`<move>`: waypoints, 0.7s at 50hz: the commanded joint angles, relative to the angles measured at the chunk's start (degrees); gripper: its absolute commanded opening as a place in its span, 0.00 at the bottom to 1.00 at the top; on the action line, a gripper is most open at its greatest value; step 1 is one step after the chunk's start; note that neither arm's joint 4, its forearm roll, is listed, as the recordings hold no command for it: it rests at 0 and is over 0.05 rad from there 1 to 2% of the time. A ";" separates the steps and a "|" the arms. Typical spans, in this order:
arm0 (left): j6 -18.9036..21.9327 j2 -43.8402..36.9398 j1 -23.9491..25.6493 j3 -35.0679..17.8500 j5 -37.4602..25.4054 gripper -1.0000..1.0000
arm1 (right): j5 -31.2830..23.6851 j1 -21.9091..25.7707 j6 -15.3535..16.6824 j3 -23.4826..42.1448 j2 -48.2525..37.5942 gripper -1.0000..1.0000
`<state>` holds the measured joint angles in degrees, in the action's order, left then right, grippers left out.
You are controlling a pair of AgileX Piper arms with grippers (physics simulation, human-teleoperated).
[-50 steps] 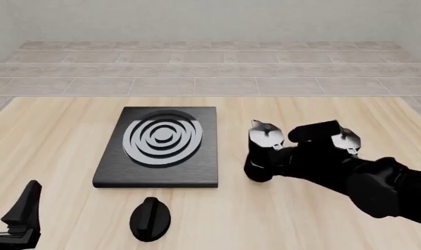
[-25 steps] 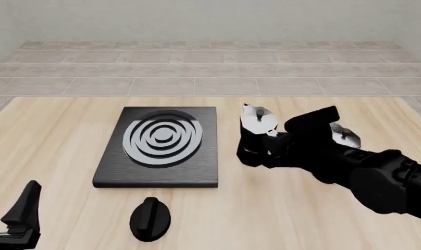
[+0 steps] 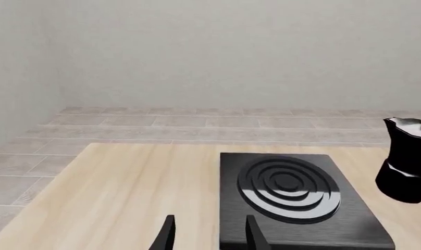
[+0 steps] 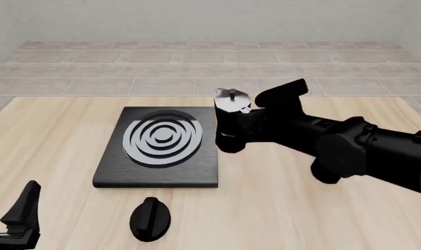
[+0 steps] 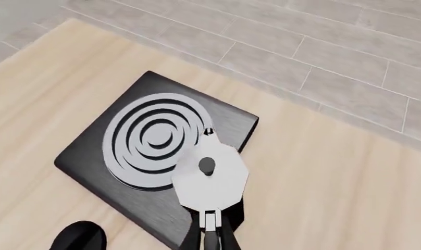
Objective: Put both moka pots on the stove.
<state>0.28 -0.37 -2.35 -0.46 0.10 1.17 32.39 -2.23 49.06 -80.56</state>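
Observation:
The stove [image 4: 127, 169], a flat black slab with silver ring burners, lies left of centre on the wooden table; it also shows as stove [image 3: 231, 208] and stove [image 5: 85, 156]. One moka pot [image 4: 230, 125], black with a silver lid, hangs in the air at the stove's far right edge. My right gripper [image 4: 249, 124] is shut on its side handle. From above, the moka pot [image 5: 210, 179] overlaps the slab's corner. It appears too as moka pot [image 3: 407, 161]. The other moka pot is partly hidden, its black base showing below my right arm. My left gripper [image 3: 210, 237] stands open and empty near the table's front left, seen as left gripper [image 4: 12, 213].
A black teardrop-shaped knob [image 4: 150, 219] lies on the table in front of the stove, also visible as knob [image 5: 78, 238]. My right arm [image 4: 363, 151] stretches across the table's right half. A tiled floor lies beyond the far table edge.
My right gripper has lifted the moka pot and carried it left and away, up to the stove's right edge. The arm now partly covers the second pot. The left arm has not moved.

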 commanded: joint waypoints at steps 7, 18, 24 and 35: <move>0.25 0.10 0.17 -0.08 -0.04 1.00 | -0.58 2.16 0.02 11.63 -6.85 0.00; 0.35 0.10 0.30 -0.12 -0.05 1.00 | -0.37 2.49 -0.08 17.00 -10.63 0.00; 0.35 0.12 0.32 -0.24 -0.13 1.00 | 0.75 2.75 -0.34 18.45 -12.71 0.00; 0.25 0.08 0.31 -0.04 0.24 1.00 | 2.47 3.04 -0.27 21.40 -16.36 0.00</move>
<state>0.56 -0.25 -2.06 -0.59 0.11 2.00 34.99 -2.12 65.93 -94.77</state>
